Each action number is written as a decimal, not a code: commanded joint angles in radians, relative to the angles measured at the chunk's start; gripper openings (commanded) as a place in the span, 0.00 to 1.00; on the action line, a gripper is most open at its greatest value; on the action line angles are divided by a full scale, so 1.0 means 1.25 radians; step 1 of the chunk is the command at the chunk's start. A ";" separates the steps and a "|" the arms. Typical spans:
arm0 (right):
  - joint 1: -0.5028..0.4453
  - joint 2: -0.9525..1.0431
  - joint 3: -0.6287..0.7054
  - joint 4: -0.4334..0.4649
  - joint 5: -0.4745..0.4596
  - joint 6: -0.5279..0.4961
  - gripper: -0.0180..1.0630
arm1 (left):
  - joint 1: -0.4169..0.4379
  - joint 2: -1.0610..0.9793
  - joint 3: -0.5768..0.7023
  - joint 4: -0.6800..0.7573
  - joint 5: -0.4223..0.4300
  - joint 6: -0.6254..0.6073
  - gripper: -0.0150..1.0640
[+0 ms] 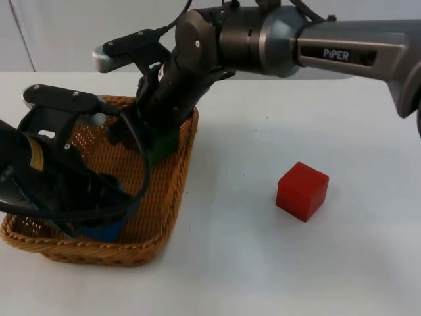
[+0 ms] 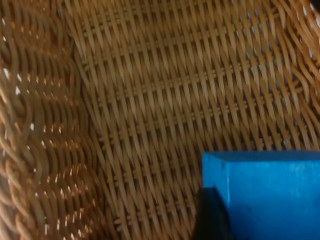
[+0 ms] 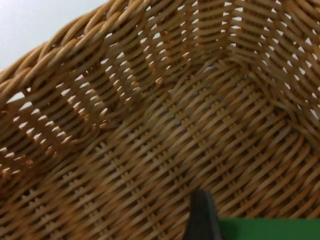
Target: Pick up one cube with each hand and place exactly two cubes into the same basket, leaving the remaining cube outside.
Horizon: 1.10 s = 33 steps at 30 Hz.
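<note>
A woven wicker basket (image 1: 172, 197) stands on the left of the white table. Both arms reach into it. My left gripper (image 1: 100, 222) is low over the basket's near end, shut on a blue cube (image 1: 107, 232). In the left wrist view the blue cube (image 2: 265, 195) sits against a black fingertip (image 2: 210, 217), just above the wicker floor. My right gripper (image 1: 156, 141) is down in the far end, shut on a green cube (image 1: 162, 149), whose top (image 3: 270, 229) lies beside a black fingertip (image 3: 202, 217). A red cube (image 1: 302, 190) lies on the table outside the basket.
The basket wall (image 3: 100, 95) rises close ahead of the right gripper. The basket's woven floor (image 2: 190, 90) lies ahead of the left gripper. White table top (image 1: 263, 263) surrounds the red cube, and the grey partition wall (image 1: 59, 33) stands behind.
</note>
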 commanded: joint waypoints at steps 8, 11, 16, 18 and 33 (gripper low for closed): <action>0.004 -0.004 -0.004 0.002 -0.002 0.011 0.61 | 0.002 -0.002 0.000 -0.001 -0.012 -0.003 0.64; 0.004 -0.016 -0.004 -0.003 0.015 0.011 0.61 | 0.002 -0.003 0.000 -0.001 -0.005 -0.003 0.86; 0.001 -0.065 -0.006 -0.018 0.043 0.011 0.61 | 0.002 -0.045 -0.002 -0.001 0.004 -0.003 0.96; 0.001 -0.081 -0.006 -0.034 0.049 0.011 0.61 | 0.002 -0.063 -0.002 -0.001 0.004 -0.003 0.96; 0.001 -0.323 -0.006 -0.090 0.177 0.011 0.61 | 0.002 -0.420 -0.002 0.015 0.095 -0.003 0.96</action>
